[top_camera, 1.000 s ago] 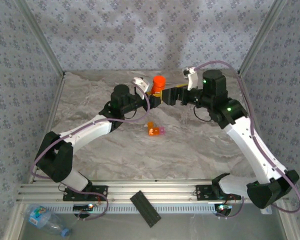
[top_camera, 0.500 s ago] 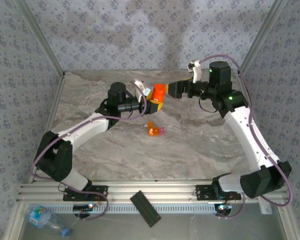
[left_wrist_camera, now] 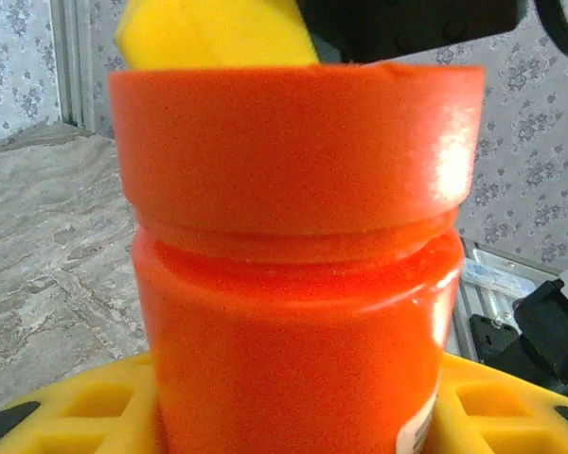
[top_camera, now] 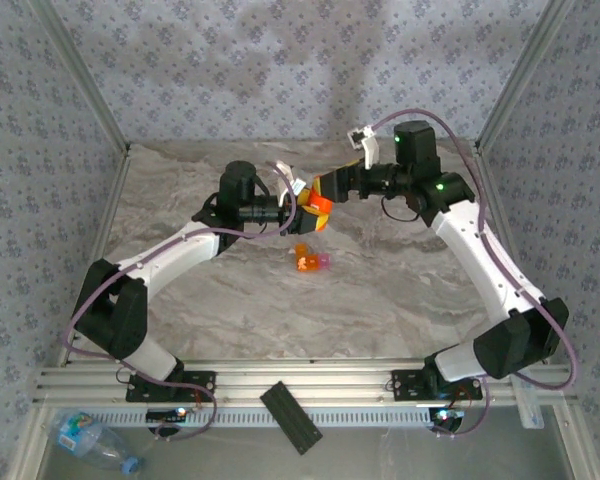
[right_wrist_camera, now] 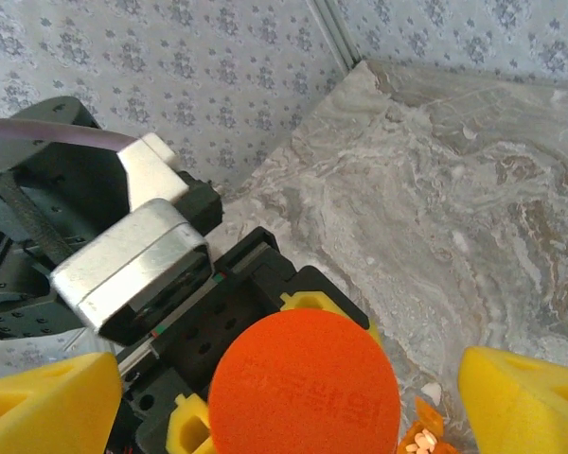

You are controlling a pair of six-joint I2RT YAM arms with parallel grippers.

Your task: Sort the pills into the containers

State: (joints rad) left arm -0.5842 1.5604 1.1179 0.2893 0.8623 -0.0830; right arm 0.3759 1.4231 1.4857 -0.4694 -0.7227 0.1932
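My left gripper [top_camera: 310, 210] is shut on the small orange pill bottle [top_camera: 319, 211] and holds it above the marble table. In the left wrist view the bottle [left_wrist_camera: 293, 274] stands between my yellow fingers [left_wrist_camera: 66, 416]. My right gripper [top_camera: 325, 188] hovers open at the bottle's orange cap [right_wrist_camera: 303, 388], one yellow fingertip [right_wrist_camera: 47, 407] on each side with a gap to the cap. The tiny orange compartment [top_camera: 304, 262] with its pale pink piece [top_camera: 324, 262] lies on the table below. Small white pills [right_wrist_camera: 418, 441] show inside that compartment, and one white bit [right_wrist_camera: 433, 392] lies beside it.
A black flat bar [top_camera: 291, 417] lies across the front rails. A clear plastic water bottle [top_camera: 90, 440] lies at the bottom left, off the table. Patterned walls and metal posts [top_camera: 80, 75] close in the back and sides.
The right gripper has turned a little at the bottle's cap. The left gripper has brought the bottle lower and nearer, still shut on it.
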